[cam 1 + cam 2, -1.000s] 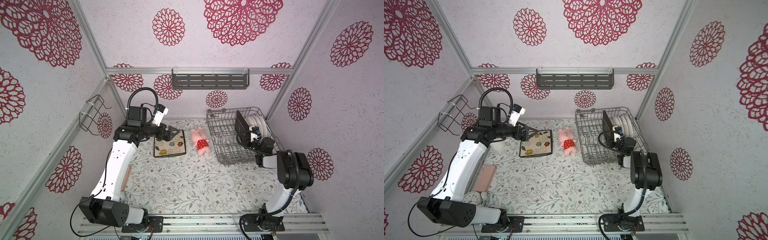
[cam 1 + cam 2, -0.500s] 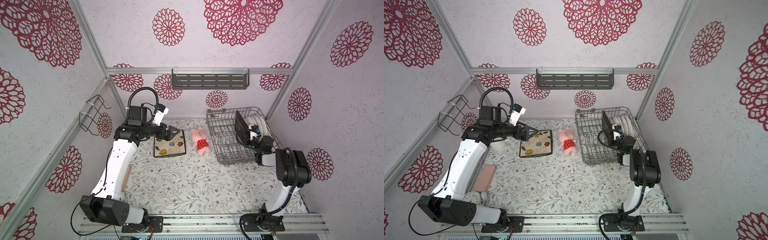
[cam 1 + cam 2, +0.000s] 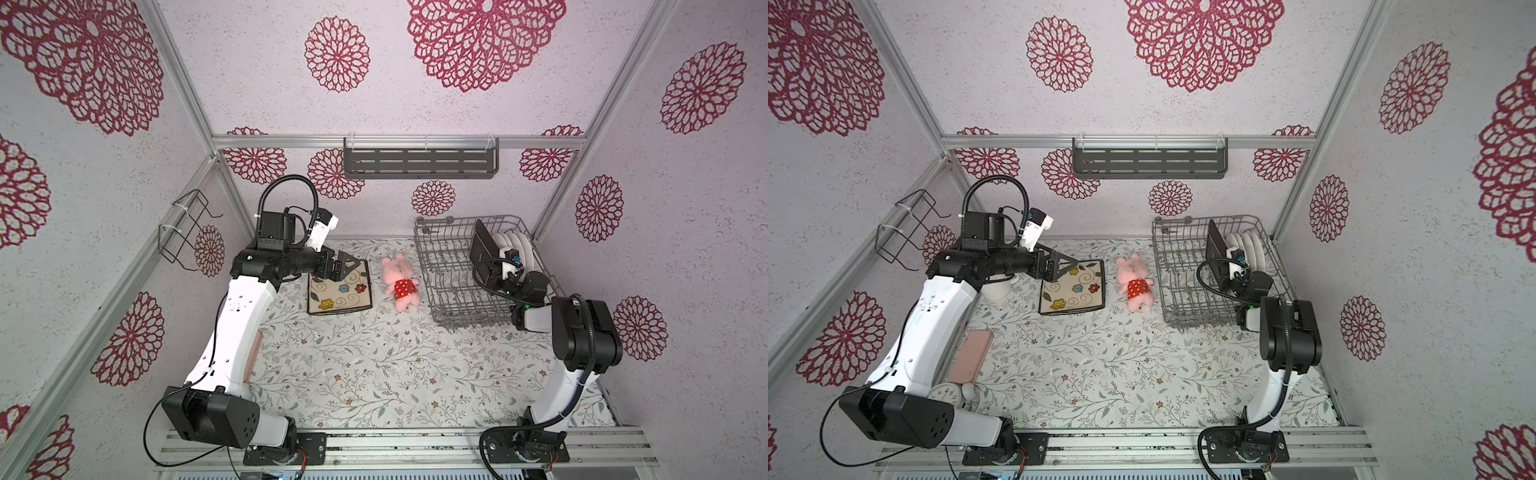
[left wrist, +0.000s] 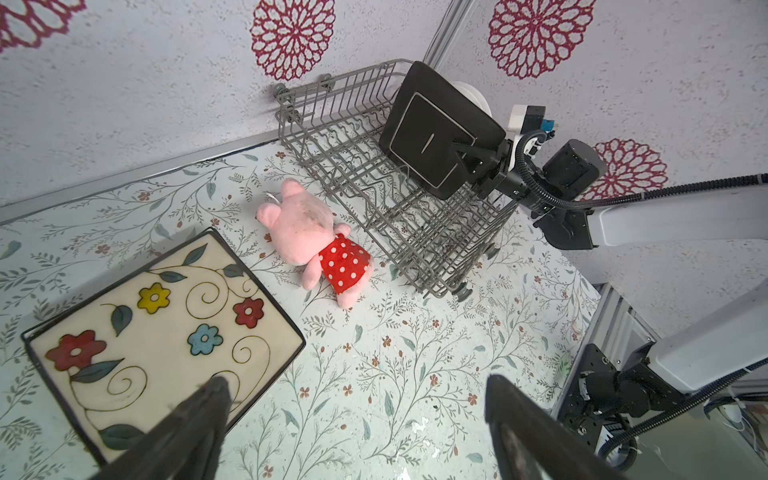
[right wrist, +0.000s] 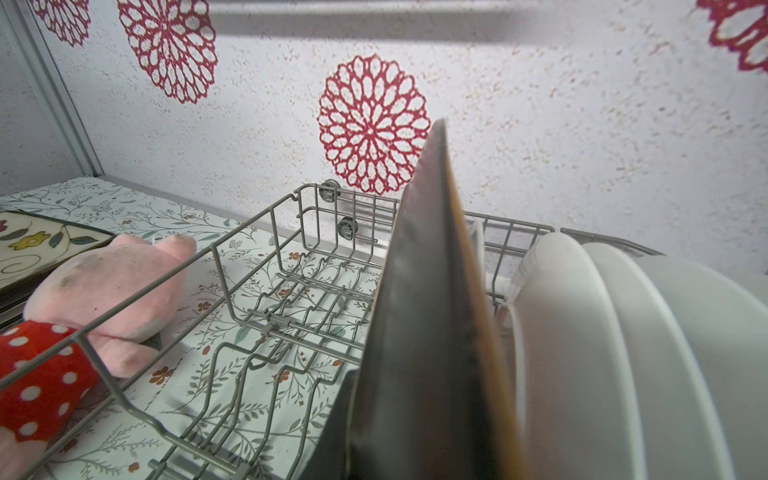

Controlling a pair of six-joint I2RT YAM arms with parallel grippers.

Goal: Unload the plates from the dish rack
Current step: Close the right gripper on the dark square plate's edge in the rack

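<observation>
Our right gripper (image 4: 465, 158) is clamped on one edge of the dark square plate (image 4: 432, 124), which stands upright in the grey wire dish rack (image 3: 446, 274) beside round white plates (image 5: 602, 332). Well apart from the rack, our left gripper (image 3: 344, 267), fingers apart, hovers over the cream flowered square plate (image 3: 338, 291).

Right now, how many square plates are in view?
2: cream floral plate flat on the table; dark plate upright in the dish rack. More may be hidden.

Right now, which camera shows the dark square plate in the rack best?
The left wrist view: the dark plate shows its broad face nearly whole. Both top views show it small and foreshortened; the right wrist view sees only its blurred edge.
</observation>
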